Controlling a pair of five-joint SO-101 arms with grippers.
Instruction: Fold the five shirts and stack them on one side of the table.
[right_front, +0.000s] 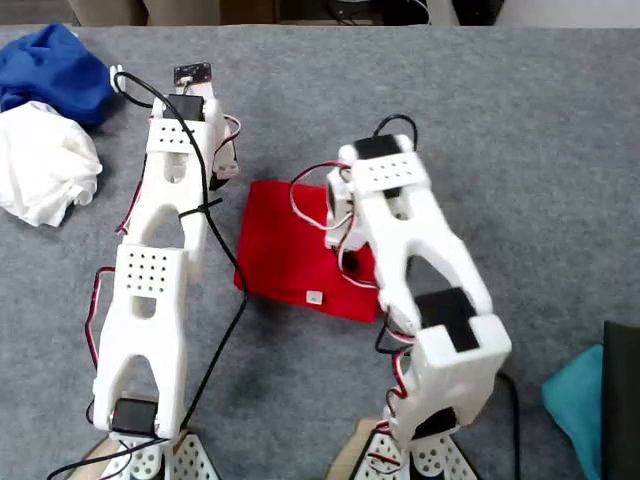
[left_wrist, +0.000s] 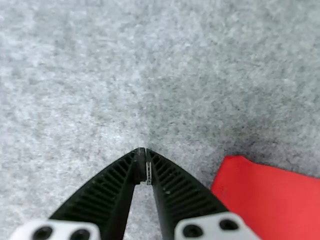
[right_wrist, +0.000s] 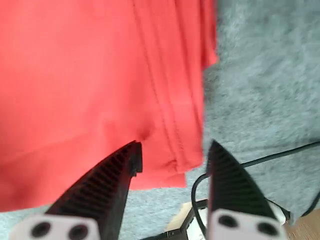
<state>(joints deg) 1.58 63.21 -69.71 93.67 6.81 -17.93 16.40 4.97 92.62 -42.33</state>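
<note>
The right gripper (right_wrist: 175, 148) was held open over the hemmed edge of the red shirt (right_wrist: 75, 75), while the left gripper (left_wrist: 142, 154), clenched empty, was stationed beside its corner.

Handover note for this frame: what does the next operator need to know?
Left gripper: shut, above the bare table, beside the red shirt.
Right gripper: open, over the red shirt's edge.
Done: red shirt lies folded mid-table, between the arms.
To do: blue shirt and white shirt lie crumpled at the far left. Stack begun at the right edge: dark shirt on teal shirt.
</note>
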